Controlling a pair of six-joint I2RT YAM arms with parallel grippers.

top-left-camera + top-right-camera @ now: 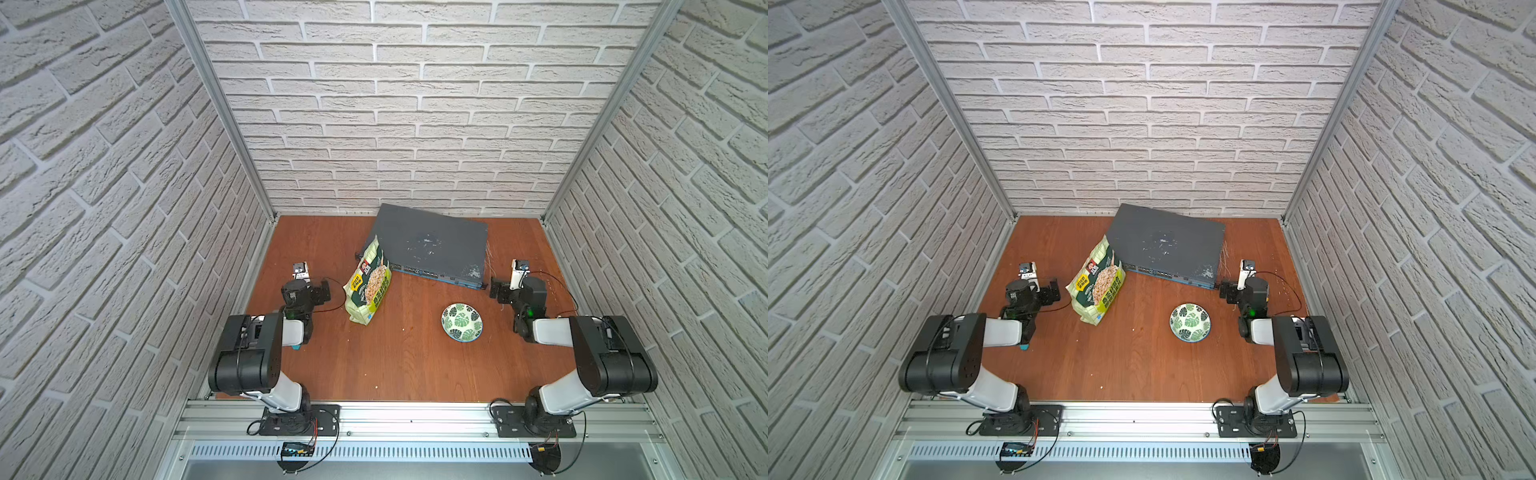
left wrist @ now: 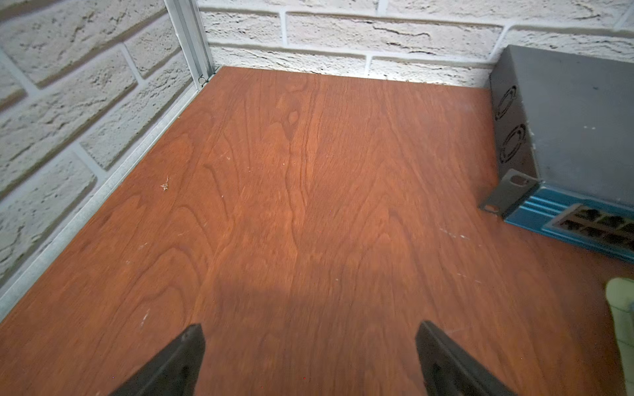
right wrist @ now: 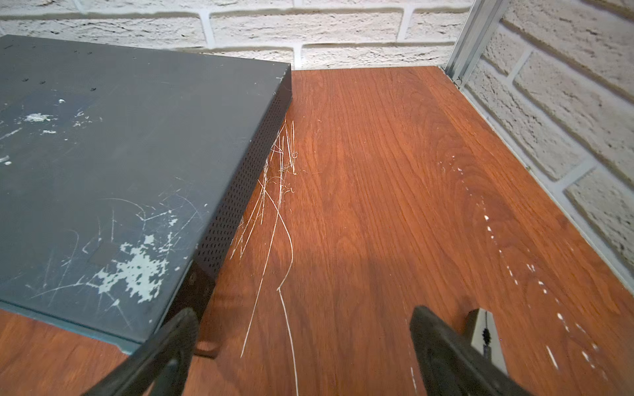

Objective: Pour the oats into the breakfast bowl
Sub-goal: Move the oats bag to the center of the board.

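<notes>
The oats are hidden inside a light green pouch [image 1: 370, 286] [image 1: 1098, 286] that stands leaning against the front left corner of a grey box. Its edge shows in the left wrist view as a pale green strip [image 2: 621, 308]. The breakfast bowl [image 1: 462, 322] [image 1: 1190, 322], white with green leaves, sits empty on the wooden table to the right of the pouch. My left gripper [image 1: 307, 289] [image 2: 310, 329] hovers left of the pouch, open and empty. My right gripper [image 1: 515, 291] [image 3: 305, 315] hangs behind and to the right of the bowl, beside the box's corner, also open and empty.
A flat grey network switch [image 1: 432, 245] [image 3: 120, 154] lies at an angle against the back wall. White brick walls with metal posts enclose the table on three sides. White scratches and specks mark the wood [image 3: 284, 212] beside the switch.
</notes>
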